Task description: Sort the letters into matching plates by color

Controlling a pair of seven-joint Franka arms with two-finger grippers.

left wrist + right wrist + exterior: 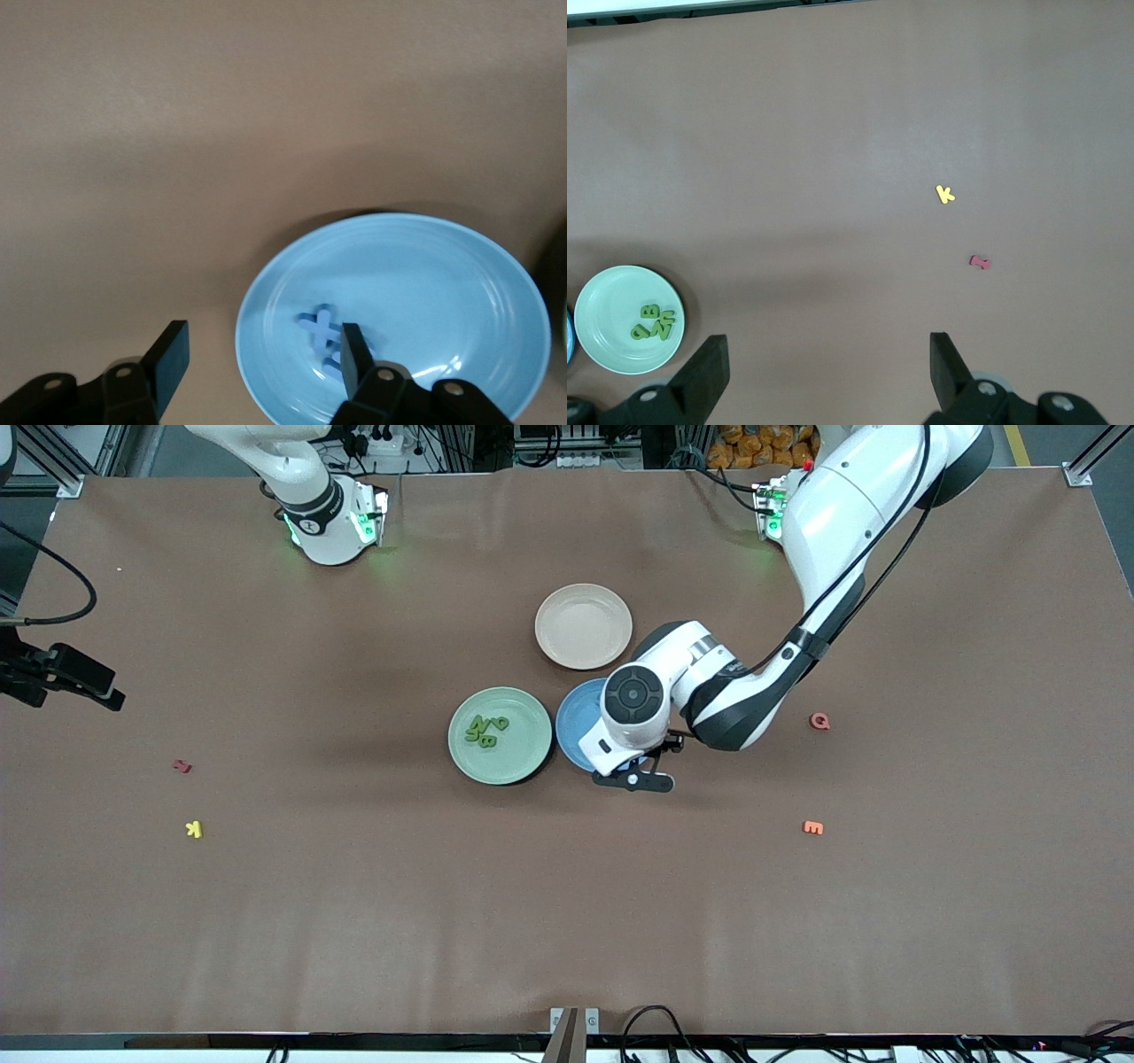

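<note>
Green foam letters (486,730) piled in pale green round plate (523,757) at table centre | blue letters (330,336) in blue plate (461,283) beside it — sorting looks near done | left gripper (264,356) over blue plate, fingers spread, empty | right gripper (828,372) waits high toward the right arm's end — fingers wide, empty.

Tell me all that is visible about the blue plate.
The blue plate is round, shallow and glossy light blue, with faint rings inside its rim. It lies flat on the brown table, close beside the green plate and nearer the front camera than the beige-pink plate. Blue letters lie in it. The left hand, open, hangs over its edge, hiding part of it from the front.
</note>
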